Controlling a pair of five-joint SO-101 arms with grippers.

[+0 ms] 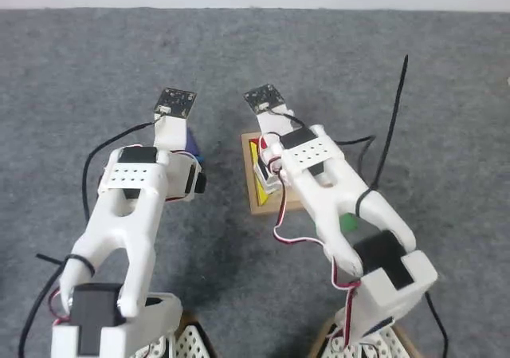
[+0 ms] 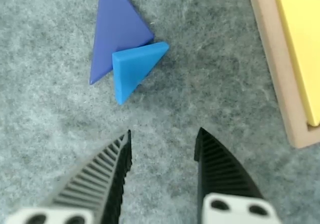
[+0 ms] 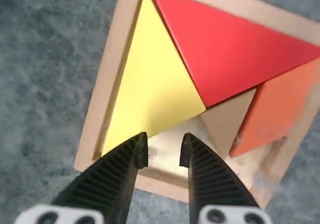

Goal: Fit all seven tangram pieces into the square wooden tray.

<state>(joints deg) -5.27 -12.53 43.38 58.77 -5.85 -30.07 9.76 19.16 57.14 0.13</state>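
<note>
A: Left gripper (image 2: 164, 134)?
B: Jaws spread, holding nothing, over grey carpet (image 2: 60, 114). Just past the tips is a light blue triangle (image 2: 132, 67), touching a dark blue triangle (image 2: 116, 27) beyond it. Both lie outside the tray (image 2: 272, 69).
A: Right gripper (image 3: 163, 143)?
B: Jaws slightly apart, gripping nothing, above a bare patch of tray floor. Farther in: yellow triangle (image 3: 155, 84), tan triangle (image 3: 227, 121), orange piece (image 3: 275, 109). The red triangle (image 3: 225, 49) sits at the far rim.
</note>
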